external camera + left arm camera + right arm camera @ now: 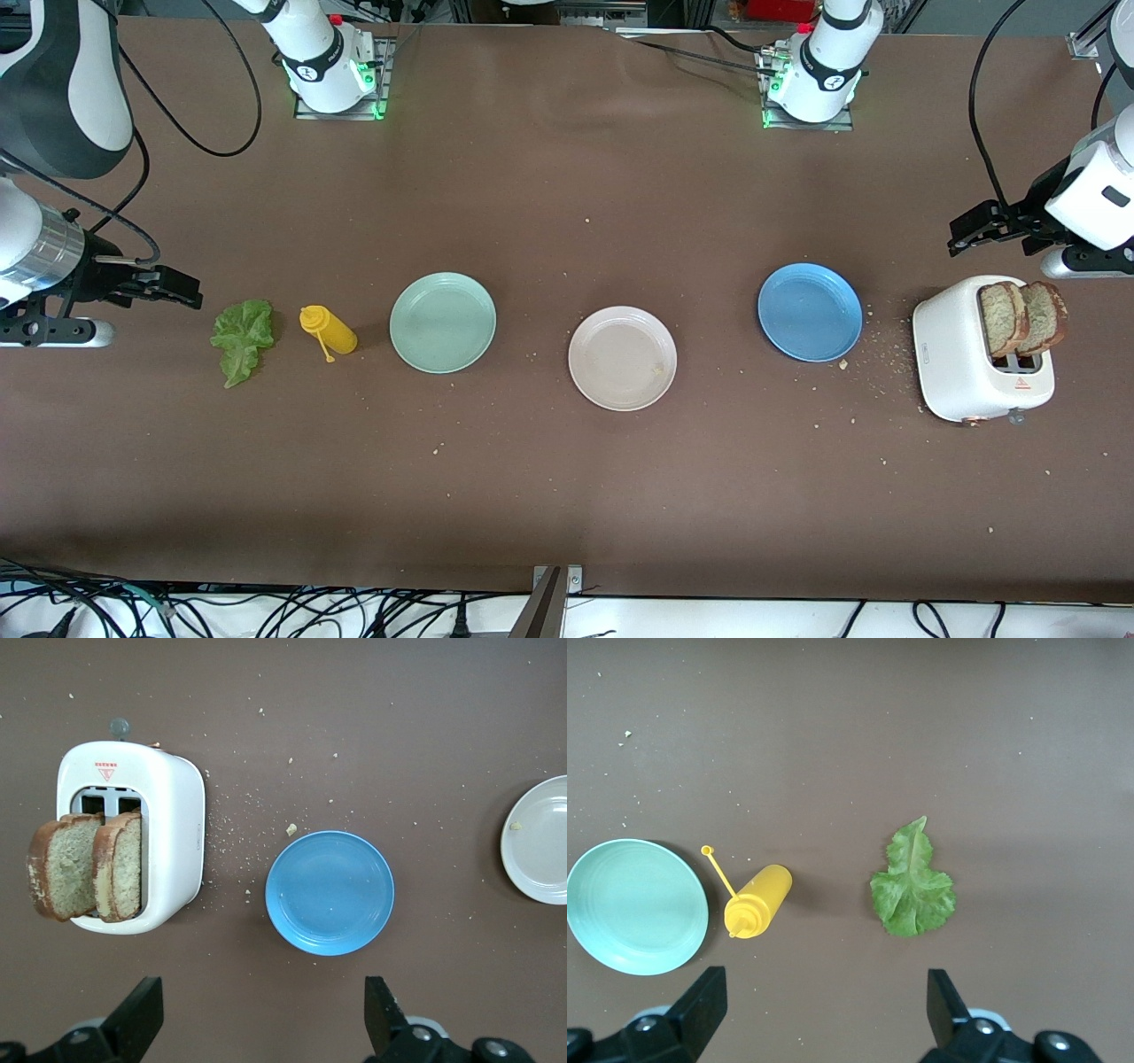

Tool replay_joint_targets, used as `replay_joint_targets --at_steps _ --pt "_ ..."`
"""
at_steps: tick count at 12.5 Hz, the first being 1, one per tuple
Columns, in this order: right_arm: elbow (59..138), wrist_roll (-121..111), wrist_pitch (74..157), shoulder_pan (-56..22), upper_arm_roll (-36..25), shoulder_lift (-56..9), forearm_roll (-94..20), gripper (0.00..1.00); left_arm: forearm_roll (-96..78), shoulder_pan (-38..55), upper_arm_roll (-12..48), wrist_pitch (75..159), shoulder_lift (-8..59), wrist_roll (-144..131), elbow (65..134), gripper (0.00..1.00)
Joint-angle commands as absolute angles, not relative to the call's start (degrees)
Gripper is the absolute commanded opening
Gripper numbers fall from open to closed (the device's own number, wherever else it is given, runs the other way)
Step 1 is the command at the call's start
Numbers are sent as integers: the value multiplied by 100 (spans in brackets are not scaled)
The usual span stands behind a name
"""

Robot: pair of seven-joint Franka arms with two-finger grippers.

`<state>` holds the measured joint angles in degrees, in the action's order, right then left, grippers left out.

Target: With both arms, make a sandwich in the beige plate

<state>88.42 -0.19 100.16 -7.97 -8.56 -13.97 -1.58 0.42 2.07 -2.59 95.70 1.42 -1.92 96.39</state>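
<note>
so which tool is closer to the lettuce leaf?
Right. The right tool hangs open just beside the lettuce leaf; the left tool is open up by the toaster, at the table's opposite end.

Long table covered edge to edge in a matte brown sheet [549, 204], faint creases and a soft fold line visible near top centre of frame. Pale crumbs [873, 354] scattered on it, densest at right centre, a few strays lower centre. Two metal base plates [337, 111] bolted along the top edge, each lit with small green indicator lights. Bottom strip of frame: white floor or ledge with a tangle of black cables [266, 611], thickest lower left. A grey metal bracket [549, 602] clamps the table edge at bottom centre. Top edge shows dark clutter and a red item, too cropped to identify. Lighting even, overhead, soft shadows.
</note>
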Motion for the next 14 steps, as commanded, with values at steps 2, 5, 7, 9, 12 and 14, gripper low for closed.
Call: replay_joint_targets --at_steps 2,5,7,9,12,14 --pt "8771 26 9976 -809 -879 -1406 -264 100 -97 141 -211 9598 158 -97 9615 100" --pt "8771 26 9976 -809 -879 -1406 -264 100 -97 141 -211 9598 158 -97 9615 100" --pt "8771 26 9984 -800 -879 -1406 -255 100 -97 141 -202 9598 158 -97 9615 100" --pt "8771 18 10011 -774 -879 -1406 -264 100 -97 141 -211 9598 158 -97 9615 100" --pt "8771 61 9967 -782 -879 -1406 -264 100 -97 141 -211 9589 158 -158 9615 100" --pt "8771 -8 9958 -809 -879 -1398 -264 100 -97 141 -211 9589 158 -158 9615 100"
